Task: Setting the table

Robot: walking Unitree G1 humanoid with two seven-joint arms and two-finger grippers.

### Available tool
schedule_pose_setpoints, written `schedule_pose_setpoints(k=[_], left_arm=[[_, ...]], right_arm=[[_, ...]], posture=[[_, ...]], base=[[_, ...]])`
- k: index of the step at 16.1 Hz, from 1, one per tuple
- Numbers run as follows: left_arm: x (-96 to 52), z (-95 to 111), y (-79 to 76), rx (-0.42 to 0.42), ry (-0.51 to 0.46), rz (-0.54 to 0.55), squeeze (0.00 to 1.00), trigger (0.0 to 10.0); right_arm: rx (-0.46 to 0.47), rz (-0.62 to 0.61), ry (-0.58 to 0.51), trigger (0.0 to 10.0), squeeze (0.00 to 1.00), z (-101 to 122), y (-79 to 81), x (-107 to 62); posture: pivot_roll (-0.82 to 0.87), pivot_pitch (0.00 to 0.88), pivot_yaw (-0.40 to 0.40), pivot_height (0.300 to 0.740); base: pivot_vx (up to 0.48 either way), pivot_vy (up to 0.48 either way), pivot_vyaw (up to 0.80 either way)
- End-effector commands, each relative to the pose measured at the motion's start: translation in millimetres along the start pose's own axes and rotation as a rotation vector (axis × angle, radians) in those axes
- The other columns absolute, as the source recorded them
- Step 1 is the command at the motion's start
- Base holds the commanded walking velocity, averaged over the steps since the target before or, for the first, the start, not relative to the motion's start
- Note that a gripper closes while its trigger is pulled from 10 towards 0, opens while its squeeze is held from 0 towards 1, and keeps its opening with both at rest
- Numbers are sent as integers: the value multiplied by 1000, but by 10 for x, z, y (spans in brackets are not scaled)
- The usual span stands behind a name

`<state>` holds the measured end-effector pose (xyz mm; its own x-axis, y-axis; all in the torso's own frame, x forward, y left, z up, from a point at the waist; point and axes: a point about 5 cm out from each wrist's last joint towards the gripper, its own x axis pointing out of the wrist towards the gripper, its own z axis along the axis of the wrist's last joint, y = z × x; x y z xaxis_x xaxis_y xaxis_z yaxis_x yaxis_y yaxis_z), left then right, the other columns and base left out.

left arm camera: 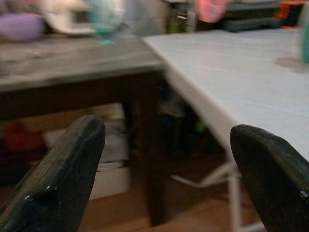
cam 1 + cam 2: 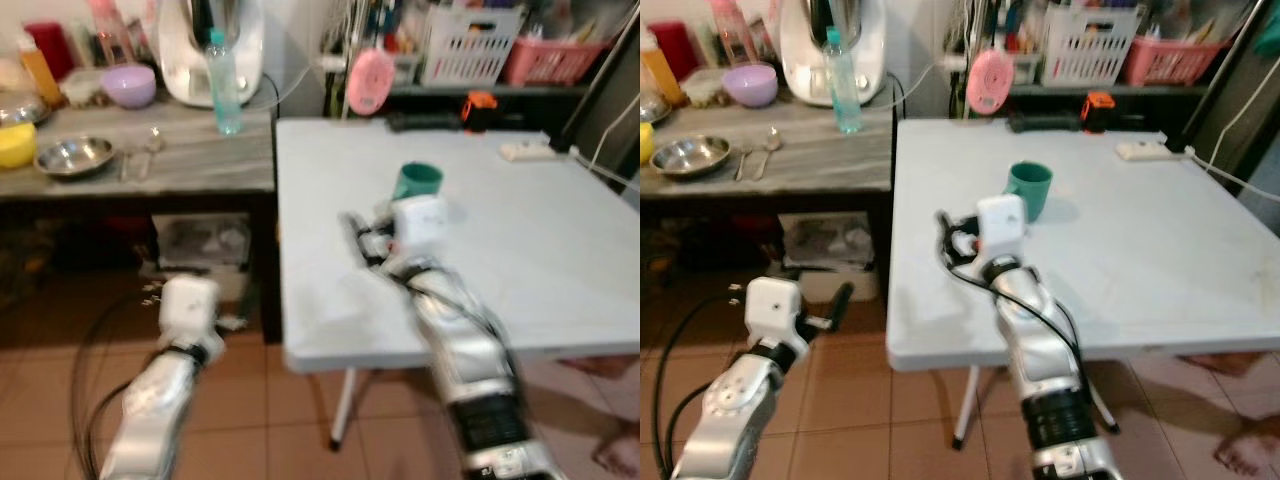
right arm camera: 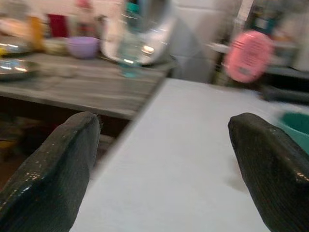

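Pink fan [image 2: 989, 82] beside white basket [image 2: 1086, 42].

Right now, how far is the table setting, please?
Done: one green cup stands on the white table. In hand: nothing; the right gripper hovers open over the table beside the cup, and the left gripper is open, low by the side counter. Left: the steel bowl, fork and spoon lie on the counter.

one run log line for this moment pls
task: setting table | right gripper: open, empty, over white table near green cup | left gripper: open, low beside table
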<state>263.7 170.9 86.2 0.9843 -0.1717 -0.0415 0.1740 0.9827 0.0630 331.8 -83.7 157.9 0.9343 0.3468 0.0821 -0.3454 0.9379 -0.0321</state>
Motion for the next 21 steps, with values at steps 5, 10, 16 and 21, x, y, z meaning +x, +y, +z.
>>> schedule_pose_setpoints(k=[5,10,16,21], left_arm=[[23,27,-92,-1,-18,-21,0,10000],[23,27,-92,-1,-18,-21,0,10000],[23,27,-92,-1,-18,-21,0,10000],[142,58,-49,16,-46,31,0,10000]], right_arm=[[-13,-37,4,10000,0,10,-115,-14],[-13,-37,4,10000,0,10,-115,-14],[-13,-37,4,10000,0,10,-115,-14],[-34,-184,18,10000,0,-80,-388,-295]], posture=[[81,0,4,740],[81,0,4,740],[81,0,4,740],[32,0,21,740]], base=[[0,0,0],[0,0,0],[0,0,0],[0,0,0]])
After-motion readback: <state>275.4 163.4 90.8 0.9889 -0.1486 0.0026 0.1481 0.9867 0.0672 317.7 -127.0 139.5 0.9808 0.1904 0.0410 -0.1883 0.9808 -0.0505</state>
